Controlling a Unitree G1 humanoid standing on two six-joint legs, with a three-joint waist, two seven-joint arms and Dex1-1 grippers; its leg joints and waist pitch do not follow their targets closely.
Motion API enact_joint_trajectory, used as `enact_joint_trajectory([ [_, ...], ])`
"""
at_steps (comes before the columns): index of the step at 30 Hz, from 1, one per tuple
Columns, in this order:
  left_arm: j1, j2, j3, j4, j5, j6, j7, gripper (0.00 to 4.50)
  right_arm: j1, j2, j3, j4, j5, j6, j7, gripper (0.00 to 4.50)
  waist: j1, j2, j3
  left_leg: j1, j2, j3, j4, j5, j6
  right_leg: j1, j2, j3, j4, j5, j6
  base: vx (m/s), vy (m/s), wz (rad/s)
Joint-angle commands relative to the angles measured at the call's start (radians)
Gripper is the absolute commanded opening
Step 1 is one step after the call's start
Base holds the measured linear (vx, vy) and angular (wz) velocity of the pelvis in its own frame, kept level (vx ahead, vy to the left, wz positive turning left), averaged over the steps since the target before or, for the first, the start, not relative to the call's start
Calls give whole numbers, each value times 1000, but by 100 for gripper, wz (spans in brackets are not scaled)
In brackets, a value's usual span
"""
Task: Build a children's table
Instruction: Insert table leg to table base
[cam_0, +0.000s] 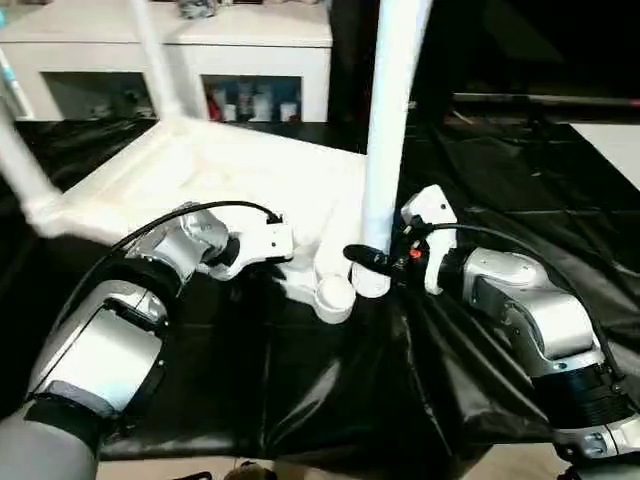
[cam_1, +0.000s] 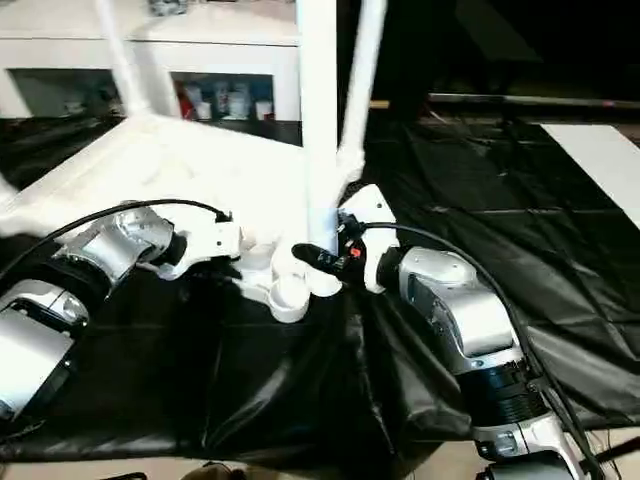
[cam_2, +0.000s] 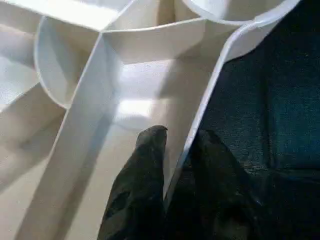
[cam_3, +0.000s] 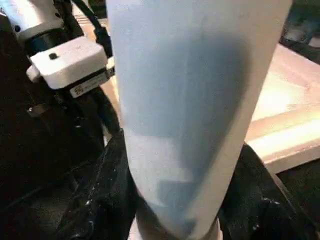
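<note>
Lying upside down at centre frame, the tabletop has its rim pinched by the left gripper; the right gripper clamps 1 upright leg, its top cut off.

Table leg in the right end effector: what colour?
Plain white, no pattern. The leg shows best in the left eye view, standing upright in the right end effector.

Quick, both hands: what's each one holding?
Left hand: closed on the tabletop rim.
Right hand: closed around the upright leg.
</note>
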Motion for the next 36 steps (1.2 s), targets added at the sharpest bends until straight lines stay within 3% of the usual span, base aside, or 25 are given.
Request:
enact_joint_trajectory([
  [1, 54, -1, -32, 37, 28, 47, -19, 66, -6, 0, -1, -9, -1, -13, 1, 186, 6, 0, -70, 38, 53, -36, -73, -299, -40, 27, -90, 33, -89, -147, -263, 0, 0, 0],
  [5, 79, -6, 21, 13, -8, 172, -3, 46, -4, 6, -3, -10, 1, -14, -4, 186, 1, 4, -69, 37, 53, -36, -74, -307, -39, 28, -88, 32, -89, -164, -268, 0, 0, 0],
  [8, 102, 2, 44, -4, -17, 225, 43, 41, 0, 11, -5, -11, 3, -12, -9, 186, -2, -1, -62, 37, 48, -38, -77, -340, -38, 27, -90, 32, -99, -269, -247, 0, 0, 0],
  [12, 154, 26, 85, -51, -28, 312, 138, 36, 6, 19, -4, -13, 2, -11, -14, 186, -10, -11, -55, 36, 43, -47, -87, -392, -52, 27, -92, 24, -114, -482, -166, -4, 4, -5],
  [13, 165, 29, 94, -62, -32, 328, 154, 36, 6, 20, -4, -13, 2, -11, -15, 186, -12, -7, -54, 36, 41, -50, -89, -400, -53, 26, -95, 21, -120, -535, -142, -24, 17, -22],
  [14, 182, 35, 106, -83, -36, 354, 176, 36, 5, 22, -4, -9, 2, -11, -15, 186, -15, -14, -52, 35, 40, -50, -90, -407, -53, 25, -95, 19, -123, -565, -128, -24, 17, -22],
  [15, 199, 40, 116, -109, -36, 381, 190, 35, 3, 23, -4, -7, 2, -11, -15, 186, -20, -8, -50, 35, 39, -56, -93, -425, -61, 24, -97, 15, -129, -625, -105, -34, 17, -26],
  [17, 233, 48, 141, -164, -43, 436, 224, 35, -2, 28, -3, 2, 0, -12, -15, 186, -34, -7, -50, 39, 37, -64, -95, -461, -67, 22, -98, 2, -141, -680, -79, -36, 22, -28],
  [18, 269, 55, 159, -229, -44, 491, 243, 35, -8, 32, -2, 8, 1, -9, -14, 186, -47, -11, -50, 28, 37, -70, -102, -472, -69, 35, -98, -12, -140, -662, -73, -44, 33, -33],
  [19, 287, 58, 167, -263, -46, 508, 245, 35, -10, 33, -1, 10, 0, -8, -14, 186, -54, -2, -49, 29, 39, -77, -111, -515, -75, 37, -97, -31, -143, -658, -68, -49, 46, -39],
  [22, 347, 65, 191, -375, -65, 526, 239, 29, -19, 39, 4, 21, -3, -11, -12, 186, -84, 3, -48, 36, 45, -98, -123, -659, -90, 46, -99, -61, -157, -617, -63, -40, 47, -35],
  [23, 363, 68, 194, -409, -69, 524, 239, 26, -22, 40, 6, 24, -4, -12, -12, 186, -85, 17, -48, 44, 49, -105, -126, -701, -97, 46, -101, -66, -154, -589, -72, -29, 45, -29],
  [24, 386, 71, 198, -458, -80, 494, 228, 22, -24, 42, 7, 26, -4, -12, -12, 186, -103, 10, -43, 41, 54, -112, -138, -765, -99, 53, -94, -74, -152, -534, -78, -28, 37, -23],
  [25, 405, 72, 202, -499, -90, 473, 223, 17, -27, 44, 7, 29, -4, -13, -12, 186, -100, 25, -37, 45, 63, -117, -158, -862, -117, 56, -87, -82, -138, -509, -86, 0, 0, 0],
  [26, 425, 74, 202, -541, -102, 422, 210, 17, -30, 47, 7, 33, -5, -15, -13, 186, -103, 26, -33, 41, 66, -114, -173, -906, -124, 60, -77, -86, -123, -484, -92, 0, 0, 0],
  [27, 448, 78, 199, -591, -109, 381, 197, 17, -35, 50, 7, 37, -5, -18, -14, 186, -94, 24, -36, 29, 73, -107, -199, -942, -133, 78, -71, -77, -73, -413, -105, 0, 0, 0],
  [28, 475, 90, 183, -647, -108, 328, 182, 8, -40, 55, 6, 44, -9, -27, -17, 186, -78, 18, -32, 34, 64, -78, -215, -928, -143, 62, -62, -62, -61, -435, -112, 0, 0, 0],
  [29, 475, 90, 183, -647, -108, 328, 182, 3, -40, 55, 6, 44, -9, -27, -17, 186, -80, -1, -33, 57, 51, -73, -183, -879, -136, 36, -72, -55, -101, -541, -94, 0, 0, 0],
  [30, 499, 99, 173, -692, -106, 275, 179, 3, -44, 64, 0, 50, -10, -39, -24, 186, -67, -41, -35, 174, -17, -48, 11, -570, -83, -80, -143, -55, -272, -883, -43, 23, -80, 6],
  [31, 500, 99, 173, -693, -106, 274, 179, 3, -44, 64, 0, 50, -10, -40, -24, 186, -62, -33, -27, 92, -10, -68, 18, -285, -19, 7, -192, -28, -251, -939, -27, 95, -34, -21],
  [32, 509, 100, 172, -710, -106, 252, 182, 3, -45, 69, -5, 52, -8, -44, -27, 186, -39, -23, -38, 41, 11, -76, -36, -214, -10, 67, -182, -17, -209, -835, -24, 95, -34, -21],
  [33, 519, 94, 178, -729, -117, 239, 181, 1, -47, 74, -8, 55, -7, -48, -33, 186, -31, -7, -44, 68, 39, -74, -83, -299, -33, 37, -121, -57, -188, -655, -38, 72, 6, -20],
  [34, 523, 91, 178, -741, -115, 233, 187, 0, -47, 79, -10, 56, -8, -50, -39, 186, -34, 4, -54, 83, 57, -76, -96, -340, -55, 33, -101, -56, -157, -391, -102, 0, 0, 0],
  [35, 525, 90, 176, -748, -112, 233, 191, 0, -47, 81, -10, 56, -8, -52, -42, 186, -38, 3, -52, 77, 63, -78, -103, -350, -64, 35, -94, -50, -141, -285, -136, 0, 0, 0],
  [36, 520, 94, 172, -741, -100, 215, 203, 0, -45, 83, -9, 54, -9, -52, -44, 186, -37, 2, -46, 82, 60, -70, -110, -415, -73, 28, -88, -44, -135, -239, -176, 0, 0, 0],
])
